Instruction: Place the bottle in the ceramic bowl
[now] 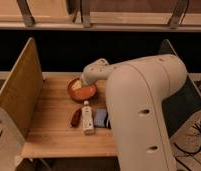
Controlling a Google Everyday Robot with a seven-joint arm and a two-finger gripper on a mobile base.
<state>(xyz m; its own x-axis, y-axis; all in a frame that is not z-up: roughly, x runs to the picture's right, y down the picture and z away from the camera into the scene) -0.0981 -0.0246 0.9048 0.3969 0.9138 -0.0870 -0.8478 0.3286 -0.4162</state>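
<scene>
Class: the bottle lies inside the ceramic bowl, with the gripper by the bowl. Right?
No. The camera view shows the bottle lying on the table, in front of the ceramic bowl, not inside it. The gripper is by the bowl.

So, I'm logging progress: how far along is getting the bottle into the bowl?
Nothing looks done: the slim white-cream bottle lies on the wooden table, outside the round orange-brown ceramic bowl. The hand hovers by the bowl, holding nothing. Left: grasp, lift and place the bottle in the bowl.
</scene>
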